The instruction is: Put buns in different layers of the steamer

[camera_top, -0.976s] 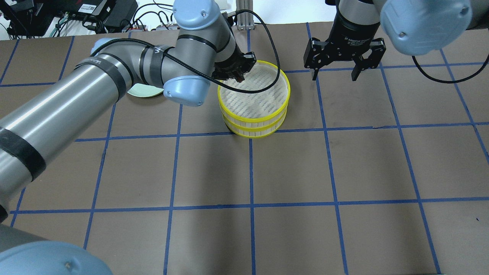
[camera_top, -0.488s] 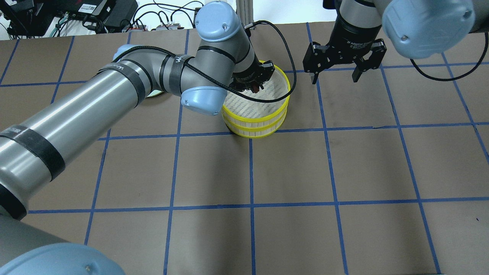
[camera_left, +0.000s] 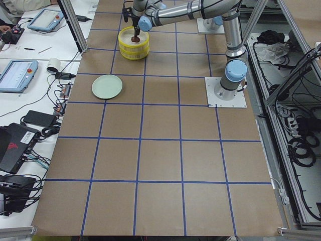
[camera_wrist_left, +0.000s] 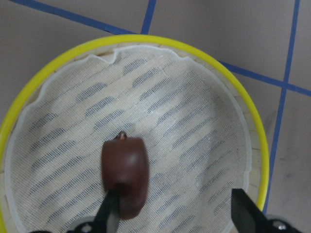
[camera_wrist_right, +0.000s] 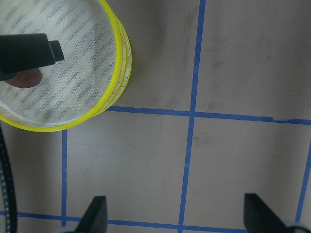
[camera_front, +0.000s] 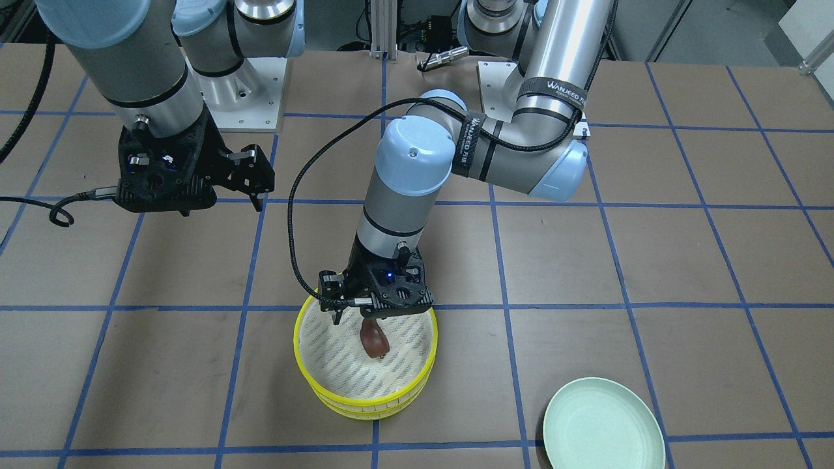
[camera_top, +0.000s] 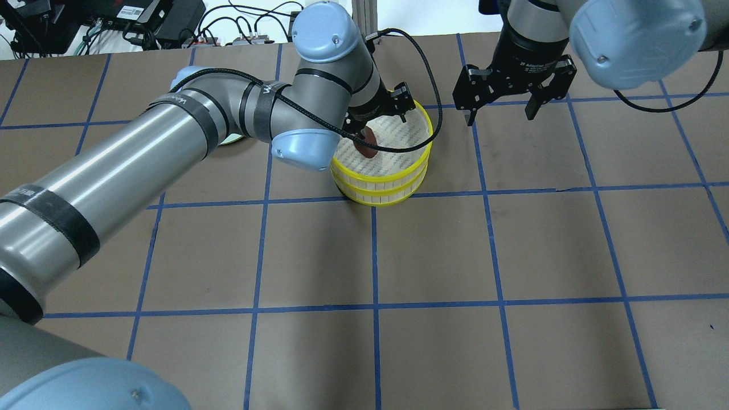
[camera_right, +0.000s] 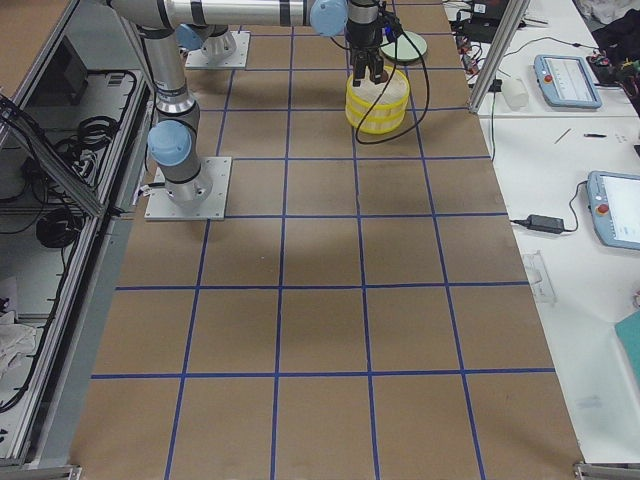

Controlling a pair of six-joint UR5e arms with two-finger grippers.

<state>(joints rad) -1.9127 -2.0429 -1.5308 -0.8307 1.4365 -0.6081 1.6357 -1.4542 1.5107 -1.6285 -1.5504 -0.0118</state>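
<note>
At the left, the pale green round plate (camera_front: 603, 425) carries no bun, so nothing waits there to be fetched. Next comes the left gripper (camera_wrist_left: 176, 208), which hangs over the steamer (camera_top: 379, 188), a stack of two round trays with yellow rims and white mesh bases. Its jaws stand wide. The dark reddish-brown oblong bun (camera_wrist_left: 124, 177) lies on the mesh of the upper tray, close against one finger, and the other finger is well apart from it. I judge this bun delivered to its layer, with only the arm's retreat left for this step.

The cream-white bun shows in no view. It may sit in the lower tray, but the upper tray's mesh covers that layer, so I cannot tell. If it is there, the task is all but finished.

At the right, the right gripper (camera_top: 499, 117) hovers above the brown counter with its blue tape grid (camera_top: 433, 250), jaws spread and carrying nothing, well apart from the steamer.

In the overhead view the left arm hides most of the plate and part of the upper tray. Both side views are too distant to show the bun's contact with the finger.
</note>
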